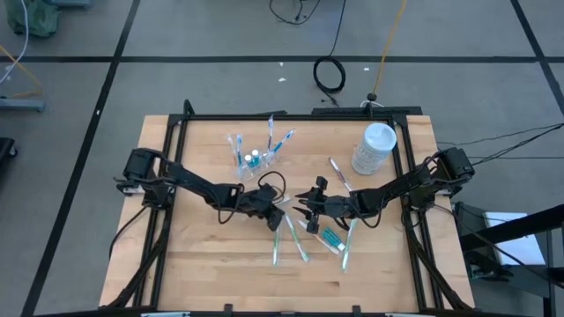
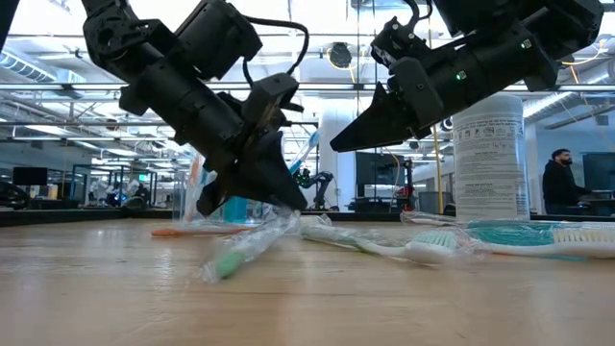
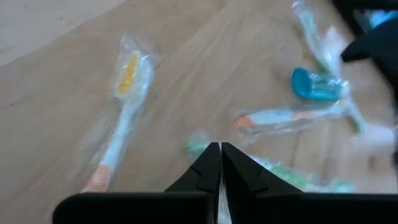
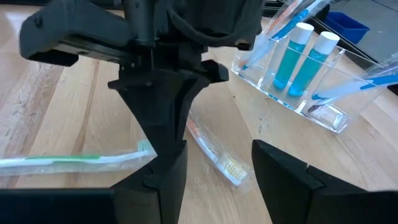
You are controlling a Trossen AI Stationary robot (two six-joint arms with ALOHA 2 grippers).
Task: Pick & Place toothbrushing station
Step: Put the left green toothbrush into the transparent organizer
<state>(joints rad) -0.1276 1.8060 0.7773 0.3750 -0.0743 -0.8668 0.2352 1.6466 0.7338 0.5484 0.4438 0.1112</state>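
A clear cup (image 1: pixel 256 160) at the table's far middle holds two teal tubes (image 4: pixel 297 59) and several toothbrushes. More wrapped toothbrushes (image 1: pixel 348 242) and a teal tube (image 1: pixel 330 236) lie on the wood near the middle. My left gripper (image 1: pixel 275 214) is shut on a green wrapped toothbrush (image 2: pixel 245 248). My right gripper (image 1: pixel 310 199) hangs open just to its right, above the table, with nothing between its fingers (image 4: pixel 283 177). An orange-handled toothbrush (image 4: pixel 214 152) lies flat below the two grippers. My left gripper pinches the green toothbrush in its wrapper near its far end (image 3: pixel 198 147), between the tips of its two fingers. The fingers slant down from the table's left and lie across it. That end is raised; the near end (image 2: pixel 219 267) rests on the table.
A tall white lidded container (image 1: pixel 374 148) stands at the far right. A black frame (image 1: pixel 291 115) runs round the table's edges. Bare wood (image 1: pixel 203 255) lies toward the near left. People and desks show in the room behind the table.
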